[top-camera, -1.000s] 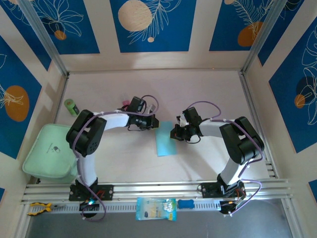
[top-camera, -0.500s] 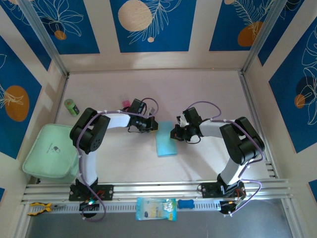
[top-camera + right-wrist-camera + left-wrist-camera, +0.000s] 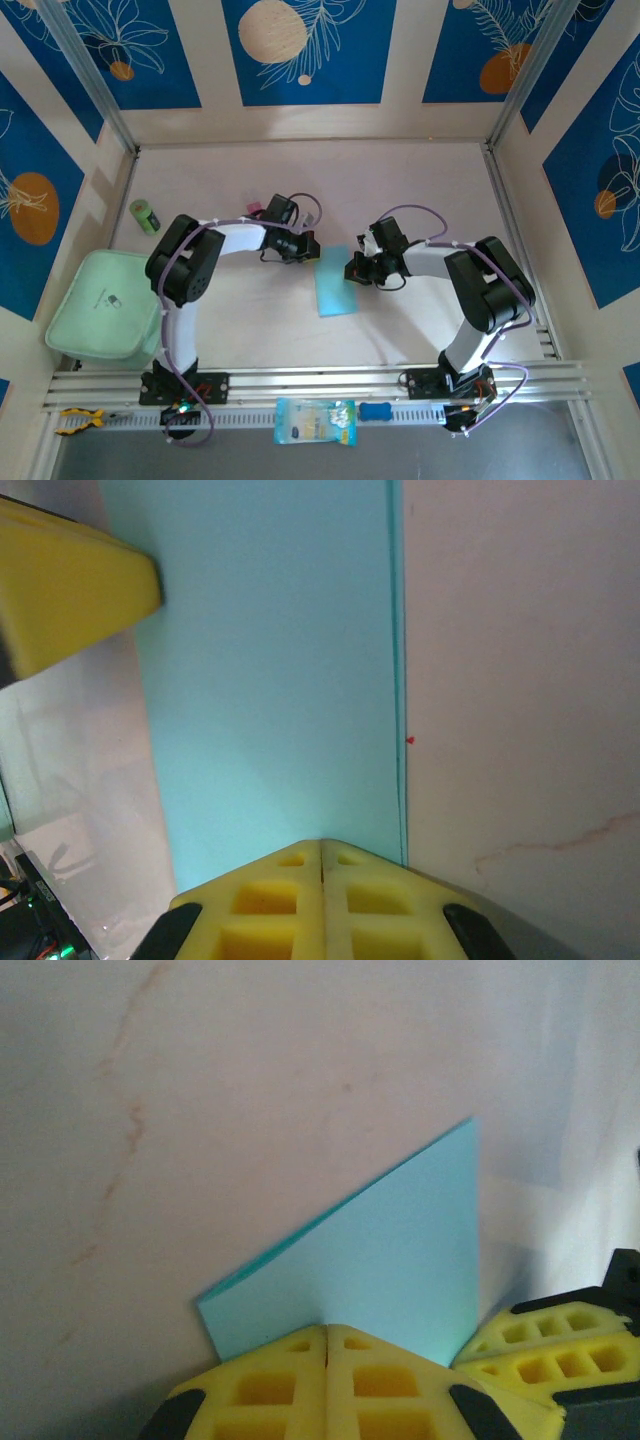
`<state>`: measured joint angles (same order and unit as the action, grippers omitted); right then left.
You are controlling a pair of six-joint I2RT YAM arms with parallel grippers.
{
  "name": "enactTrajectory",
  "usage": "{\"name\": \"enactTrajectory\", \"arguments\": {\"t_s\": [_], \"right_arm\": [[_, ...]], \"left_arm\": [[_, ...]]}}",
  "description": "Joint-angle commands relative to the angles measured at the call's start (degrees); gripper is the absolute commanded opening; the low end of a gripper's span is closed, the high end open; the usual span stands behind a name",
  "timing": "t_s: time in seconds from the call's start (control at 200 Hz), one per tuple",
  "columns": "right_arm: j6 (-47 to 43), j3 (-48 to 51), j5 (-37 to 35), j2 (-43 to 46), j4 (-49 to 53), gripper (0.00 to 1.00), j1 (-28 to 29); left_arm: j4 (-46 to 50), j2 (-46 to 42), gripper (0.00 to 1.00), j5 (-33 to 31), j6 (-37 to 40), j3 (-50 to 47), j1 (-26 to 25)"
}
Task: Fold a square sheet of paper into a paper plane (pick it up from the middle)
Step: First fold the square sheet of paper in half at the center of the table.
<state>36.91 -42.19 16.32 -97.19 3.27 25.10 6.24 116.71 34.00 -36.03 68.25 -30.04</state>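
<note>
Now | left end effector (image 3: 309, 248) clenched, arm (image 3: 185, 265) shifted rightward | right end effector (image 3: 351, 270) clenched | paper (image 3: 335, 287) unmoved

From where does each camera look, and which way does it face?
Top external: above and behind the bases, looking down at the table; left arm and right arm show.
Left wrist: on the left arm, facing the blue paper past shut left fingers.
Right wrist: on the right arm, facing the paper past shut right fingers.
Shared: all three show the paper.
</note>
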Motion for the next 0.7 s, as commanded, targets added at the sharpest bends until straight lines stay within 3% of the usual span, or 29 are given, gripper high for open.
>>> {"name": "enactTrajectory", "arguments": {"t_s": [0.0,0.375,0.695], "right_arm": [[-1.0,3.4,-5.6,-2.3,10.0,0.00,-0.2],[-1.0,3.6,-5.6,-2.1,9.8,0.00,-0.2],[-1.0,3.6,-5.6,-2.3,9.6,0.00,-0.3]], "left_arm": [[1.7,1.8,0.03,-3.0,0.0,0.2,0.7],[-3.5,-0.1,0.03,-8.3,-8.7,-1.7,2.7],[-1.1,-3.3,0.07,-10.0,-9.1,-2.2,3.3]]}}
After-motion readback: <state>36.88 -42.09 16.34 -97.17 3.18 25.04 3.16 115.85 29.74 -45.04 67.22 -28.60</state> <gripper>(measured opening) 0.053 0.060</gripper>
